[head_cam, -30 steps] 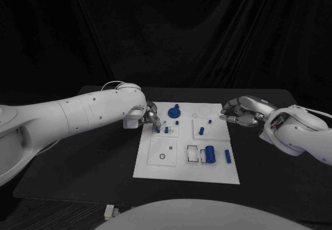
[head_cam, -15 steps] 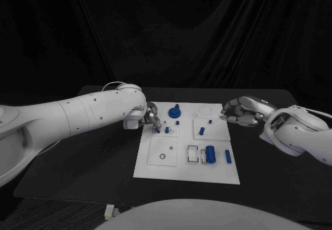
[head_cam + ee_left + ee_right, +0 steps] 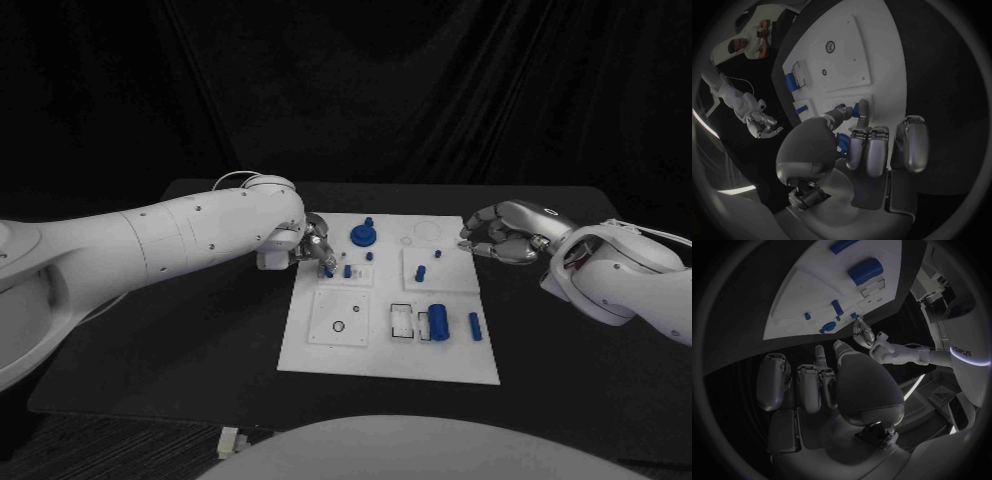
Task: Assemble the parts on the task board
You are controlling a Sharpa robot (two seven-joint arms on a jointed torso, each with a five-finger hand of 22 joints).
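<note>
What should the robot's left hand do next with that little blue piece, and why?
Probably open the left hand to let go of the piece. Its fingertips pinch a small blue part just over the task board near its left edge, and the hand is holding still there, so letting go looks like the next step. The right hand hovers off the board's right edge, fingers curled, holding nothing.
</note>
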